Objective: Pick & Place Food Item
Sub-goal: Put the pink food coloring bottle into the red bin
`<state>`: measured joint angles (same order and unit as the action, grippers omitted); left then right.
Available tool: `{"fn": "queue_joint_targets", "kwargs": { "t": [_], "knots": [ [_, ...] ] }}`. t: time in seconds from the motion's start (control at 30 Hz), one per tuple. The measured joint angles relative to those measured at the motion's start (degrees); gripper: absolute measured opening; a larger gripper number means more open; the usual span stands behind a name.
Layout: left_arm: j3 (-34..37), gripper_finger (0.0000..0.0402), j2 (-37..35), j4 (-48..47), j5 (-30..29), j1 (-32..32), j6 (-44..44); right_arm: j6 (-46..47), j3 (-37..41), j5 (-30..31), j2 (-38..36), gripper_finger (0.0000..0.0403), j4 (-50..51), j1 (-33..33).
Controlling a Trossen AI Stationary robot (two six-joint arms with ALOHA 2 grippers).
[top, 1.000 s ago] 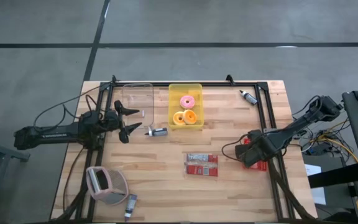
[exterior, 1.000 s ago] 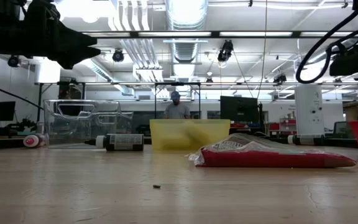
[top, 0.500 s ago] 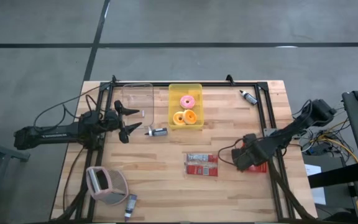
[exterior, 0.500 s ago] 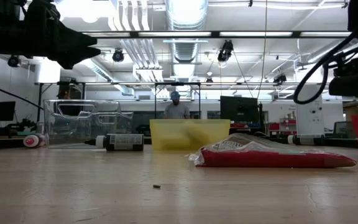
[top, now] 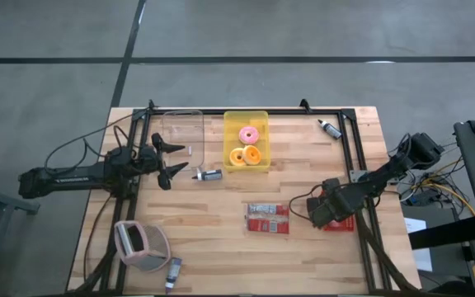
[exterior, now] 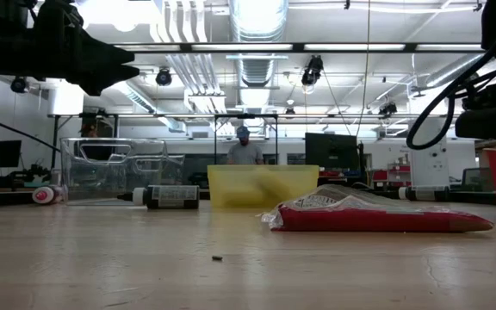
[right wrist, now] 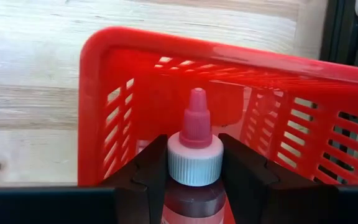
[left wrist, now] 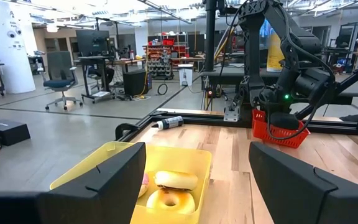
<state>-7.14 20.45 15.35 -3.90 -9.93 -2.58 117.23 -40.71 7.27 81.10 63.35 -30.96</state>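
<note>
My right gripper point(right wrist: 194, 177) is shut on a red squeeze bottle point(right wrist: 194, 199) with a white cap and a red nozzle point(right wrist: 196, 118). It hangs just over a red slotted basket point(right wrist: 241, 81) at the table's right side point(top: 342, 223). In the high view the arm point(top: 326, 208) hides the bottle. My left gripper point(top: 165, 160) stands open and level at the table's left, next to a clear container point(top: 181, 130). A yellow bin point(top: 246, 140) at the far middle holds doughnuts point(left wrist: 169, 190). My right gripper pinches the bottle between its two fingers point(right wrist: 149, 174), at the white cap point(right wrist: 194, 163) and the neck below it. The fingers point steeply down and lie along the bottle. The nozzle points up, away from the basket floor, and the bottle is lifted clear.
A flat red packet point(top: 268, 219) lies at the table's middle, left of the basket. Small bottles lie near the clear container point(top: 209, 174), at the far right point(top: 330, 128) and at the near left point(top: 173, 271). A pink and white object point(top: 141, 245) sits near left. Black frame rails point(top: 355, 157) border the table.
My right gripper has come down toward the red basket, shifting a little toward the table's near and left edges and tipping steeper, still shut on the bottle. My left gripper has kept still.
</note>
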Motion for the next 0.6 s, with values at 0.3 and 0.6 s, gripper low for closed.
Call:
{"fn": "queue_joint_targets", "kwargs": {
  "t": [0.3, 0.6],
  "knots": [
    [0.0, 0.029, 0.0, 0.0, 0.0, 0.0, 0.0, 0.2, 0.0, 0.4, 0.0, 0.015, -1.2, 0.0],
    [0.0, 0.029, 0.0, 0.0, 0.0, 0.0, 0.0, -0.2, 0.0, 0.4, 0.0, 0.0184, -1.2, 0.0]
  ]
}}
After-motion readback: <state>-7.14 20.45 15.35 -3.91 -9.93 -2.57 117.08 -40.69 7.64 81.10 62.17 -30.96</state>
